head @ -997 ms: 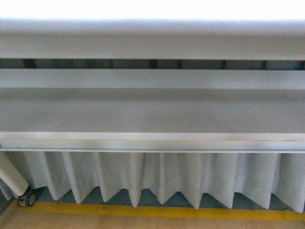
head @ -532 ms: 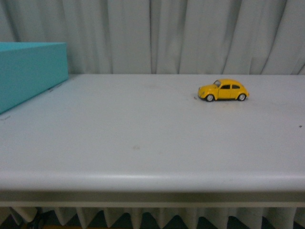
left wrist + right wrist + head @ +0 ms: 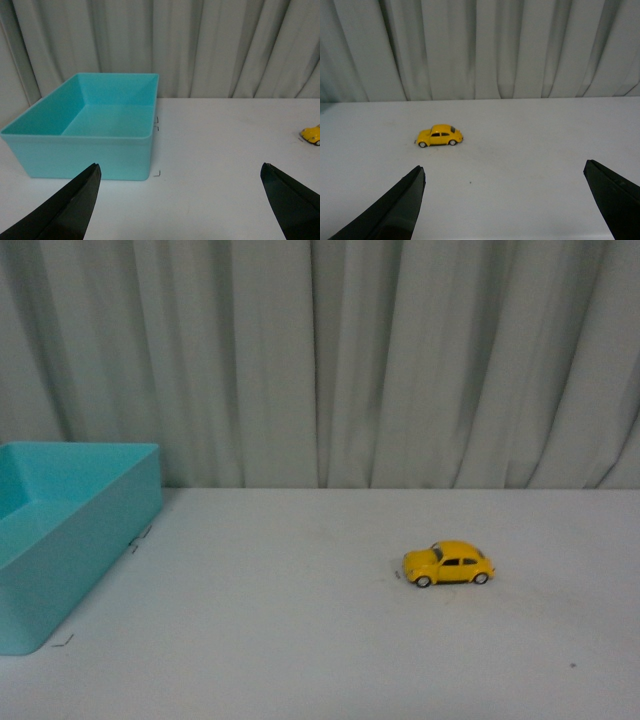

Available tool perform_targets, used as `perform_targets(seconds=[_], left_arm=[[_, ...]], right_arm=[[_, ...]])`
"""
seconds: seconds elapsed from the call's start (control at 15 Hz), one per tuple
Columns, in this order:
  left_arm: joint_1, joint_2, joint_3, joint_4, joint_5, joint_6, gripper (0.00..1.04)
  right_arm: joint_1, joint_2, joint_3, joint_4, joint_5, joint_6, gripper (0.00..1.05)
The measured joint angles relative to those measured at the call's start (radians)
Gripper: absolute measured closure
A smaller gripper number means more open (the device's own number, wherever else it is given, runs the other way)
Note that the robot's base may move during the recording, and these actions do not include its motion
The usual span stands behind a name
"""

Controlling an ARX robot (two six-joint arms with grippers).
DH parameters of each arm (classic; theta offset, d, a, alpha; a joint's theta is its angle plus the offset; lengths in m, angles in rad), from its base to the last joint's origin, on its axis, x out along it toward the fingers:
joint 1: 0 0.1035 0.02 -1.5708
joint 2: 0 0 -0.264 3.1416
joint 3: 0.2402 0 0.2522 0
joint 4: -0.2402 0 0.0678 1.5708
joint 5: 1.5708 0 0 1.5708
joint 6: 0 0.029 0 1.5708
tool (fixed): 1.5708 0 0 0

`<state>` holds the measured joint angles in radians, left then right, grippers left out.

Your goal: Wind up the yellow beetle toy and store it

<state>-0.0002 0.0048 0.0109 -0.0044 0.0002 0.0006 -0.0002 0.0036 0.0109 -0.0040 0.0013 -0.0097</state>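
Open table (image 3: 300, 640) around yellow beetle toy (image 3: 449, 564), teal bin (image 3: 100, 540) well apart, curtain (image 3: 320, 360) behind

The yellow beetle toy (image 3: 449, 564) is a small glossy model car with a rounded yellow body, dark windows and black tyres with pale hubs. It stands upright on all four wheels on the pale surface (image 3: 300, 640), side-on to the robot, nose toward the robot's left. It sits ahead of the right end effector (image 3: 503, 167), beyond its widely spread fingertips and off-centre toward one of them, well apart and untouched. From the left end effector (image 3: 180, 165) it lies far off toward the robot's right, with only its front end showing.
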Motion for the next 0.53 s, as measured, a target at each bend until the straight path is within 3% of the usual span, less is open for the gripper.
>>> perform_targets(seconds=[0.53], left_arm=[[0.0,0.0,0.0,0.001,-0.001,0.0,0.07]], right_arm=[[0.0,0.0,0.0,0.001,-0.001,0.0,0.07]])
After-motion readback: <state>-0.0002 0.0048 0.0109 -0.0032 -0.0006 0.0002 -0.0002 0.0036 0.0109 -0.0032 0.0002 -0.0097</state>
